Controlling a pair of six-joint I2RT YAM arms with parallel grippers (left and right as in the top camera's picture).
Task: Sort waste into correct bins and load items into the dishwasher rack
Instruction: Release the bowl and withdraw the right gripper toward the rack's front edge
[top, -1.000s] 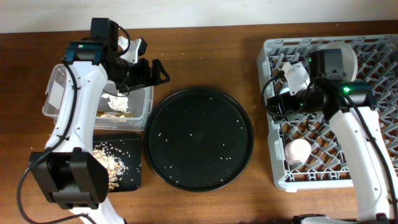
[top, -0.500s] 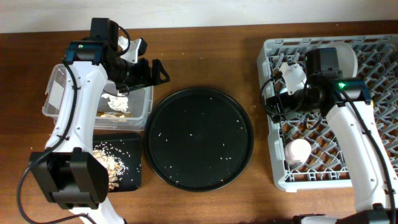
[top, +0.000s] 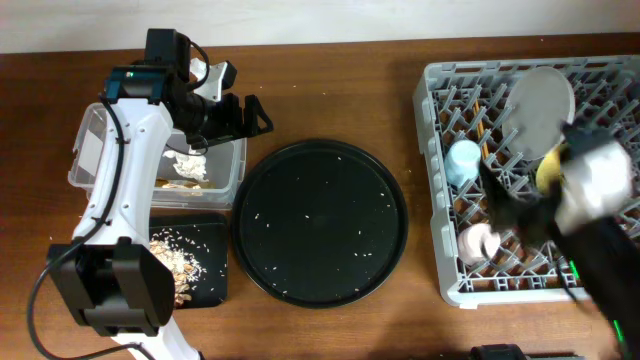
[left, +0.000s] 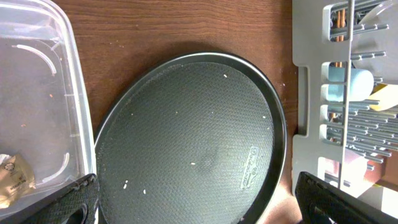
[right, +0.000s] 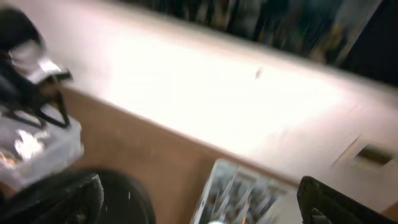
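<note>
Left claw (left: 199, 208) hangs over the tub's (top: 92, 150) right end, fingers spread wide with nothing between them. In the tub sit the tissue (top: 187, 165) and the wrapper (left: 12, 177). Just below it, the small tray (top: 218, 285) carries the scraps (top: 175, 258). The round tray (top: 320, 220) in the middle of the surface (top: 330, 90) shows only scattered white crumbs.

Over to the rack (top: 440, 200): the blue cup (top: 463, 160) is near its left edge and the pink cup (top: 478, 240) below that. The plate (top: 540, 105) stands at the top, the bowl (top: 548, 170) peeks out yellow beside the arm, and the chopsticks (left: 339, 15) are slotted among the pegs. Right claw (right: 199, 208) is a blur above the rack, released and empty in its own view.
</note>
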